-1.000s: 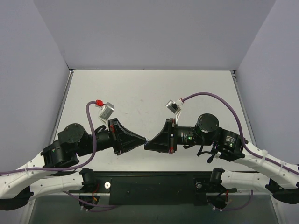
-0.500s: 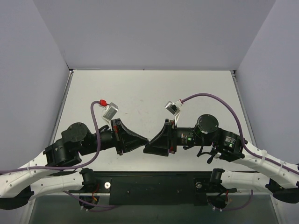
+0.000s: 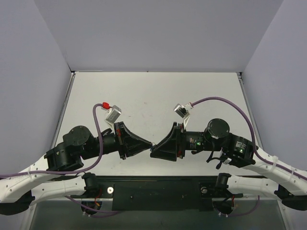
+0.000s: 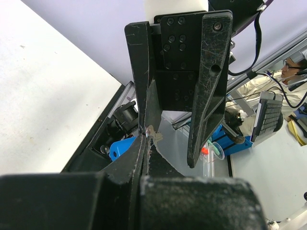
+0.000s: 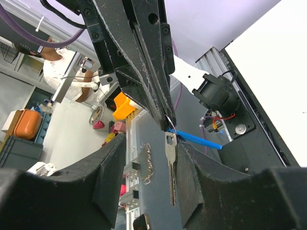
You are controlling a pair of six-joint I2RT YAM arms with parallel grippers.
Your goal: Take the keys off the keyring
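Observation:
My left gripper [image 3: 148, 143] [image 4: 145, 138] is shut on the thin ring of the keyring, held in the air over the table's near edge. Its blue tag [image 5: 194, 139] [image 4: 121, 147] hangs down below the pinched tips. One silver key [image 5: 170, 165] sticks out sideways from the ring; only its head [image 4: 154, 134] shows in the left wrist view. My right gripper [image 3: 154, 151] [image 5: 151, 160] faces the left one tip to tip. It stands open, with the key between its fingers close to the right-hand one; I cannot tell whether they touch.
The white table [image 3: 153, 96] stretches away behind both arms, closed in by grey walls. A black mounting plate [image 3: 158, 188] runs along the near edge below the grippers. Purple cables [image 3: 225, 103] loop above each wrist.
The left gripper has shut on the ring. The right gripper has opened and let go of the key, and its arm has drawn back slightly to the right.

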